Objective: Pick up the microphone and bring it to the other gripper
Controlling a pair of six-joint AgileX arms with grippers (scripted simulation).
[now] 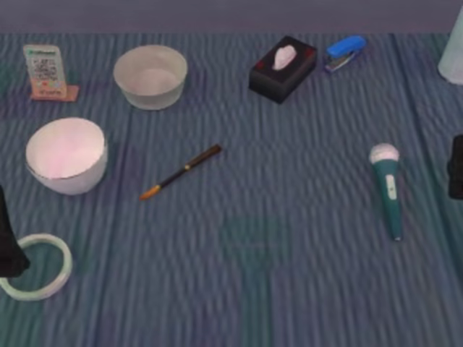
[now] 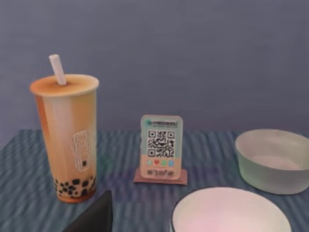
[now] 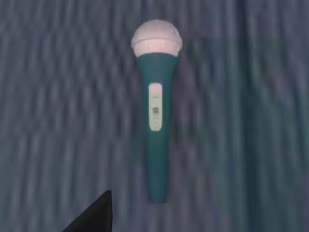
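Lying flat at the right of the top view, the microphone (image 1: 387, 189) is not yet picked up. The right gripper (image 1: 455, 167) waits at the right edge, apart from it; whether its fingers are spread I cannot tell, likewise for the left gripper (image 1: 9, 242) at the lower left. I judge the reach is in hand: next, descend over the teal handle.

Teal microphone (image 1: 388, 189) with pale head lies flat on the table's right side.

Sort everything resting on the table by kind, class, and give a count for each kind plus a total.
Bowls: 2
Microphone: 1
Brush: 1
Tissue box: 1
Stapler: 1
QR code sign: 1
Ring: 1
Bubble tea cup: 1
White container: 1
Total: 10
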